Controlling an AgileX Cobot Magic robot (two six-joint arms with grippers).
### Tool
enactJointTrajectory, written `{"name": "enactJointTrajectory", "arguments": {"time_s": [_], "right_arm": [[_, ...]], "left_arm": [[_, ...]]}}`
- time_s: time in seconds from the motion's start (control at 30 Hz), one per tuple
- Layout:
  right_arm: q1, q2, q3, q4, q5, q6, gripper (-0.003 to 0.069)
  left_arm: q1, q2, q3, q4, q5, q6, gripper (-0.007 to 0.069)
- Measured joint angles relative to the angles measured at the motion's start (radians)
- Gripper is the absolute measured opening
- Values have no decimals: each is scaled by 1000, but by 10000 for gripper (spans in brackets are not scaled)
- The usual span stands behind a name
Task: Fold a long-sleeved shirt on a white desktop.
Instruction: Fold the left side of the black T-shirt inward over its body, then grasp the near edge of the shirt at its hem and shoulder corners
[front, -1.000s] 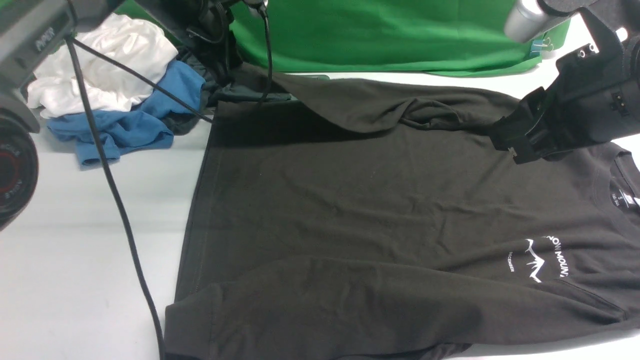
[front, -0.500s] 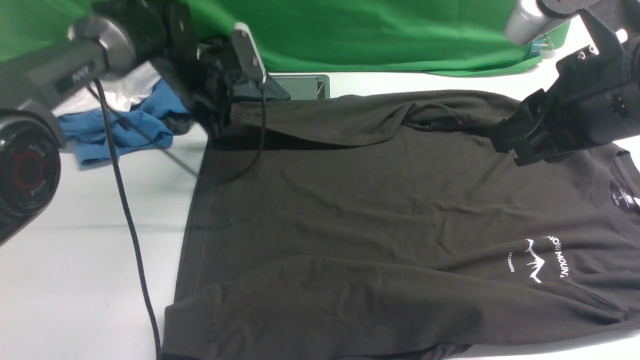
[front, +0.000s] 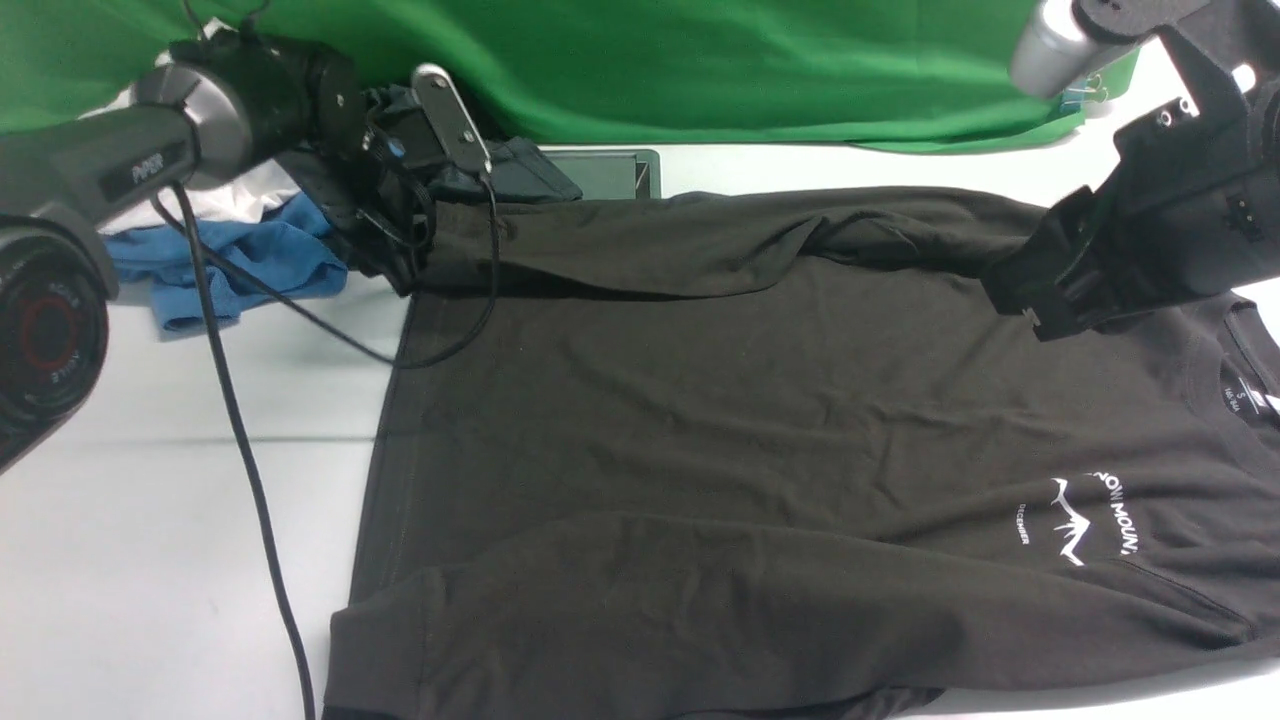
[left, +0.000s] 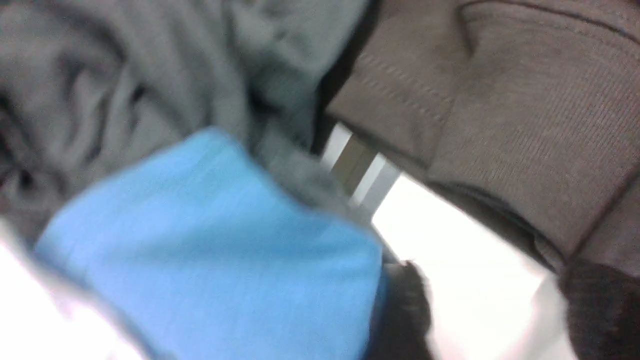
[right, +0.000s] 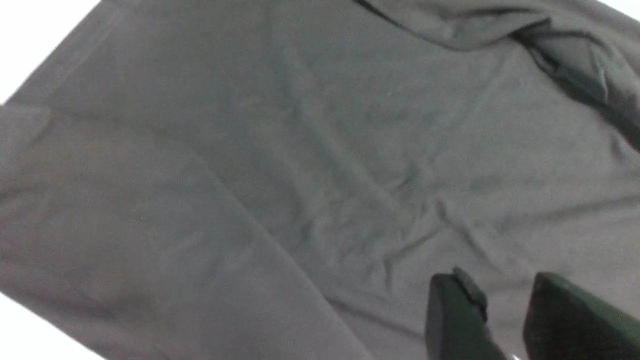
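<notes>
Since a second before, the left end of the far sleeve fold, then held up clear of the cloth, had come down along the far edge of the long-sleeved shirt (front: 760, 420). The left arm (front: 120, 170) had swung low to the shirt's far left corner, hiding most of the white garment (front: 262, 186) and uncovering a metal hatch (front: 610, 172). The right arm had hardly moved.

Readable writing: "PiPER" on the left arm; a white mountain logo (front: 1075, 520) with "MOUN" and small "DECEMBER" on the chest; a neck label (front: 1245, 398) marked "S", the rest too small.

The left tool (left: 500, 320) pointed down beside the blue garment (front: 250, 260), its blurred fingers wide apart with bare tabletop (front: 150, 520) between them, gripping nothing. The right tool (right: 512, 320) hung over the shoulder area, partly parted, with nothing seen between its fingers.

The shirt lay spread across the tabletop, collar to the right.
</notes>
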Motion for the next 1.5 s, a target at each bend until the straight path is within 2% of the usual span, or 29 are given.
{"name": "enactJointTrajectory", "arguments": {"time_s": [0.07, 0.1, 0.17, 0.23, 0.33, 0.37, 0.43, 0.5, 0.53, 0.6, 0.77, 0.83, 0.97, 1.13, 1.23, 1.27, 1.47, 1.5], "right_arm": [[0, 0, 0, -20, 8, 10, 236], [-7, 0, 0, -48, 7, 24, 236], [-28, 5, 0, -57, -5, 46, 236], [-59, 21, 0, -57, -17, 60, 237], [-103, 66, -1, -49, -28, 61, 238], [-131, 107, -6, -40, -37, 53, 238], [-159, 177, -36, -16, -43, 16, 238], [-174, 281, -91, 0, -63, -64, 246], [-176, 301, -104, 2, -66, -72, 248], [-179, 421, -203, 12, -89, -170, 308], [-180, 630, -375, 15, -132, -310, 482], [-183, 665, -406, 13, -152, -334, 489], [-189, 791, -484, 7, -246, -393, 473], [-192, 900, -553, 3, -319, -435, 456], [-191, 945, -565, 3, -348, -480, 380], [-191, 956, -565, 3, -363, -493, 326], [-191, 961, -569, 1, -415, -510, 129], [-191, 961, -569, 1, -414, -510, 129]], "left_arm": [[0, -27, 0, -40, 16, -34, 496], [-3, -67, 1, -117, 26, -47, 503], [-18, -108, 1, -222, 28, -21, 477], [-54, -132, 1, -295, 36, 31, 408], [-110, -132, 2, -318, 52, 40, 286], [-137, -128, 4, -321, 71, 40, 202], [-177, -128, 8, -319, 100, 40, 86], [-207, -143, 11, -312, 121, 29, 34], [-213, -150, 11, -310, 123, 24, 31], [-226, -199, 11, -303, 155, -47, 17], [-219, -315, 52, -293, 211, -132, 17], [-218, -339, 77, -293, 211, -137, 17], [-216, -426, 212, -288, 209, -145, 17], [-215, -517, 380, -266, 125, -146, 17], [-215, -545, 453, -251, 104, -146, 17], [-215, -551, 473, -238, 92, -146, 17], [-215, -552, 499, -214, 68, -147, 17], [-215, -552, 499, -214, 68, -147, 17]]}}
